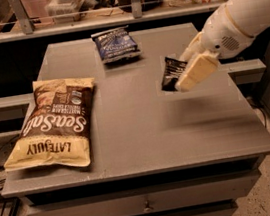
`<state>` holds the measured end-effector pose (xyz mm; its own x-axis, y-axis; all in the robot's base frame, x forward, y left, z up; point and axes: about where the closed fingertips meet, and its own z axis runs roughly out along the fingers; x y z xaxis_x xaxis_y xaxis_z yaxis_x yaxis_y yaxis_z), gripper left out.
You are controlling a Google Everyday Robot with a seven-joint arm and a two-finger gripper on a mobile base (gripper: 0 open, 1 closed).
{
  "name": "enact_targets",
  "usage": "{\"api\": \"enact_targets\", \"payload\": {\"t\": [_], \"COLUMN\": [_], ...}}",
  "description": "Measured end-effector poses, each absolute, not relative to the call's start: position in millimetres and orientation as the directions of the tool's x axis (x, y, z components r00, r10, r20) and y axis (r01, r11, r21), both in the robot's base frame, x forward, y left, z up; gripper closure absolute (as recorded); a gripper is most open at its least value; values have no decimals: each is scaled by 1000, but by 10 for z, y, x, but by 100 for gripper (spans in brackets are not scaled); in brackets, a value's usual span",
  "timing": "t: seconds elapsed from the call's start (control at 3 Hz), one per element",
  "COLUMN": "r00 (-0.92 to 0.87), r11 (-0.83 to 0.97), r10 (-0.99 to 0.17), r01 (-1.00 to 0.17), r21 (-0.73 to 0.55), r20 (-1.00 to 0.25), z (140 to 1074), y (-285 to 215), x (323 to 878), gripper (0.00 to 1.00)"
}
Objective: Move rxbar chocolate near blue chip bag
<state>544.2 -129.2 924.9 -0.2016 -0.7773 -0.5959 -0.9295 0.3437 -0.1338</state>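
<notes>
The rxbar chocolate (172,74) is off the surface, pinched in the gripper (185,67), which hangs over the right half of the bench (143,129), closer to the right edge than to the middle and about midway between the far and near edges. A faint shadow lies on the top beneath it. The pincer is closed on the bar's right-hand side, so most of the black wrapper sticks out to the left of the fingers. As I read it, I'm mid-carry, and the blue chip bag (114,45) lies well apart, close to the far edge and a little left of centre. To do this well I'd keep the squeeze steady and travel toward the far edge and leftward at this height, so the hanging lower end doesn't drag. I'd come down on bare top just beside the bag's right side, not on its crinkled edge, and let go only once the bar is low. The bar's long axis runs steeply, upper end toward the far edge and lower end toward the near-left corner, with its dark face turned leftward. The Sea Salt bag (51,122) near the left edge is out of my path.
</notes>
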Motion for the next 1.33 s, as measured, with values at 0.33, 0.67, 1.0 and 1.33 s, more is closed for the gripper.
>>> {"api": "enact_targets", "payload": {"t": [0.33, 0.67, 1.0, 1.33], "r00": [-196, -142, -140, -158], "r11": [448, 487, 493, 511], "r10": [-616, -539, -534, -519], "r01": [-883, -857, -853, -845], "r21": [-136, -170, -173, -157], "r20": [-763, -831, -834, -840], "z": [9214, 9302, 9304, 9245], "y": [-1000, -817, -811, -803], "x": [6154, 6646, 6678, 6686], "gripper": [100, 100, 100, 100]}}
